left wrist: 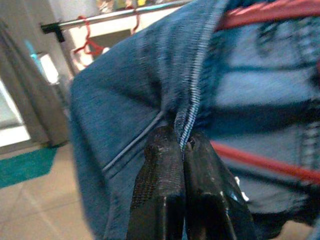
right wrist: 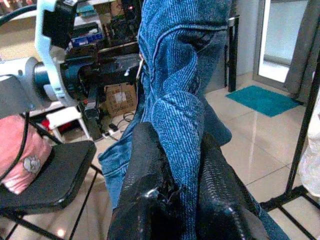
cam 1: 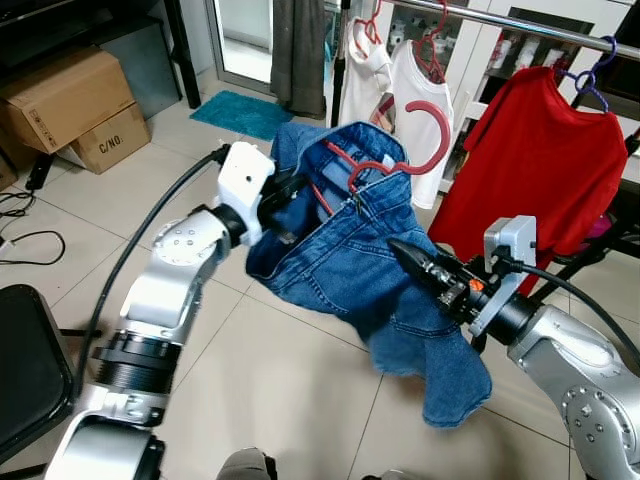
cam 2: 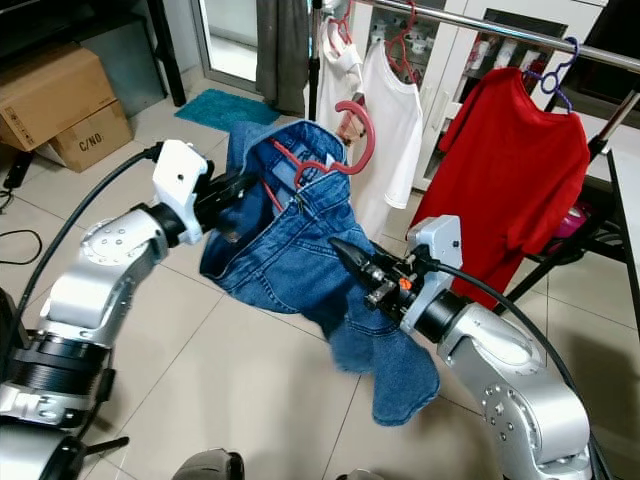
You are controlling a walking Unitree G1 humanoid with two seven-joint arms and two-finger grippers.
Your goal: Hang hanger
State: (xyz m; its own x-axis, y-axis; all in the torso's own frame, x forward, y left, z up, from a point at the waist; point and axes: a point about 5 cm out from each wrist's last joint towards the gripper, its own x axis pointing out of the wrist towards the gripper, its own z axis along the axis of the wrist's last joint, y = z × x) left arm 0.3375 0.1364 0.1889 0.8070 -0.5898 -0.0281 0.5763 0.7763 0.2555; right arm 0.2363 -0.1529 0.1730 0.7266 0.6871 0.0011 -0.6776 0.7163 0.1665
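- a red plastic hanger (cam 1: 415, 140) sits threaded inside the waist of a pair of blue denim jeans (cam 1: 370, 270); its big curved hook sticks up above the waistband, open side facing left, away from the clothes rail (cam 1: 520, 22).
- the hook is near the rail but below it, not touching it.
- the hanger's thin red arms show through the open waist, one running down toward the left side of the jeans.
- the jeans hang crumpled in the air over the tiled floor, waistband up and tilted, the legs drooping low on the right.
- the denim is mid blue with lighter stitched seams; a folded seam edge is pinched at each side.
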